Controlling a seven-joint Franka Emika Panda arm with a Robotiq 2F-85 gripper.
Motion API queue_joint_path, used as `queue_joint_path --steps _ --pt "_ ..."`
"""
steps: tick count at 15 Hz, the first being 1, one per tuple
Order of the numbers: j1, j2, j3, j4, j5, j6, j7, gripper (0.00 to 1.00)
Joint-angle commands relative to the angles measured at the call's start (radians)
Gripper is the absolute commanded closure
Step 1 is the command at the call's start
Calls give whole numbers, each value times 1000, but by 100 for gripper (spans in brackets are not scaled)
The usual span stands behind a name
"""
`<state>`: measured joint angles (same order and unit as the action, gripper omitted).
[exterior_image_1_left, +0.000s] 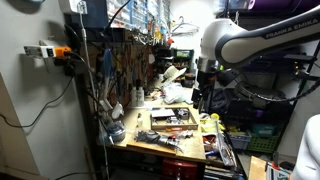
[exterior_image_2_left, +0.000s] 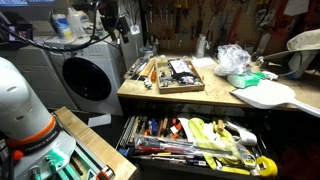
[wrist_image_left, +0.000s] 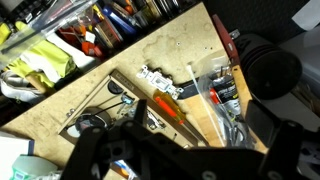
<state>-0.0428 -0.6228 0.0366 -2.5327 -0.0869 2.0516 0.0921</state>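
Observation:
My gripper (wrist_image_left: 200, 110) is open and empty, its two dark fingers spread wide at the bottom of the wrist view. It hangs well above a shallow wooden tray (wrist_image_left: 130, 92) on a workbench. Under it beside the tray lie an orange-handled screwdriver (wrist_image_left: 165, 108), a white electrical part (wrist_image_left: 160, 82) and a clear plastic bag of small parts (wrist_image_left: 222, 95). In an exterior view the gripper (exterior_image_1_left: 203, 97) hangs from the white arm by the right edge of the bench, above and to the right of the tray (exterior_image_1_left: 170, 118). The tray also shows in an exterior view (exterior_image_2_left: 180, 75); the gripper hangs near the top of that view.
An open drawer crammed with tools (exterior_image_2_left: 195, 145) sticks out under the bench front, and shows in the wrist view (wrist_image_left: 90, 35). A crumpled plastic bag (exterior_image_2_left: 232, 58) and a white board (exterior_image_2_left: 270, 95) lie on the bench. A pegboard of tools (exterior_image_1_left: 120, 60) stands behind.

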Motion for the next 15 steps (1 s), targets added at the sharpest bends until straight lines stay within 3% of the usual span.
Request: queue_joint_path --steps 1,9,10,11,15 --pt "-21 50 -28 -92 34 117 61 0" --pt "-79 216 -93 -201 100 418 126 0" --pt "-81 247 -109 -188 130 397 123 0" --pt "-81 201 -79 -183 90 368 116 0" --pt "-87 246 -99 -182 118 382 116 0"
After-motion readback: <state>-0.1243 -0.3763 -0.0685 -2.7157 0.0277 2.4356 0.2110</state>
